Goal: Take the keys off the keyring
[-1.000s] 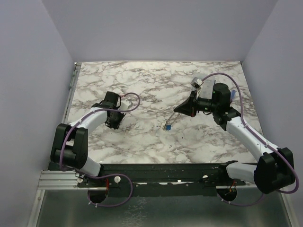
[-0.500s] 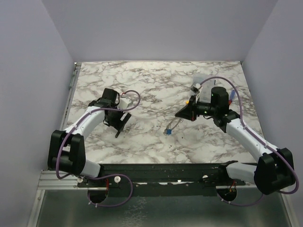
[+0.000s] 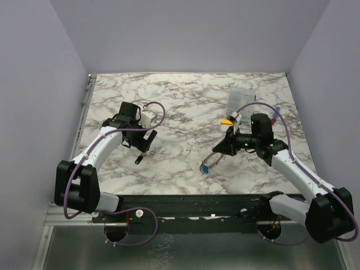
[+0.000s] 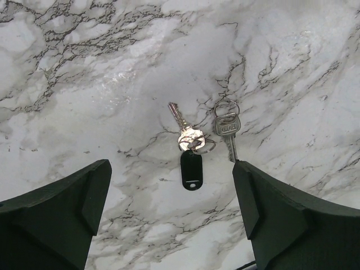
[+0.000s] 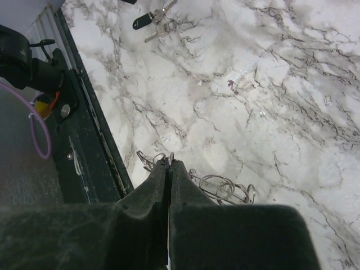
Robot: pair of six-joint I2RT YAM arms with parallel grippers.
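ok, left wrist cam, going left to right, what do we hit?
finger → key with black tag → silver key → other finger

Left arm: white tubular link shells; black joint housings; bulky rounded black shoulder block at the base.
Right arm: same build, with white links and black elbow, wrist and shoulder housings.
Cables: thin, purple; one looped along each arm, a further loop below each base.
White block: small, mounted at the left wrist.
Left gripper: two broad matte-black fingers, wedge-shaped, chamfered edges.
Right gripper: black tapering fingers, faintly scuffed surface.
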